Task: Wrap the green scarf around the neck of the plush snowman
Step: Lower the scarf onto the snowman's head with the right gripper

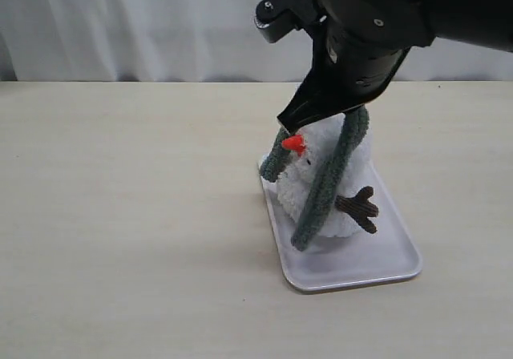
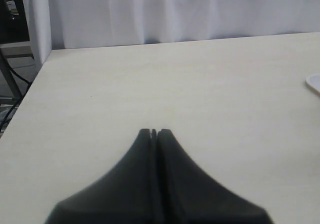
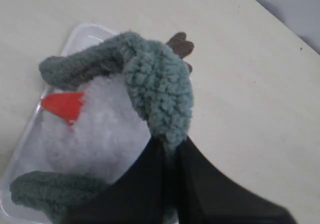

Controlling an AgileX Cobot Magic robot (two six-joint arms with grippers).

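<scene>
Just right of centre, found right gripper (image 1: 290, 123) clamped on green scarf (image 1: 324, 184) draped over plush snowman (image 1: 355, 165) on white tray (image 1: 385, 263); saw left gripper (image 2: 154, 132) closed, empty.

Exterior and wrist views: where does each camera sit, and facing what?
Exterior: off the arms, faces across table toward curtain; right pincer above plush snowman.
Left wrist: on left arm, looks along table; shut left pincer.
Right wrist: on right arm, looks down on snowman; pincer shut on green scarf.
Shared by exterior and right wrist: snowman, scarf, tray.
</scene>
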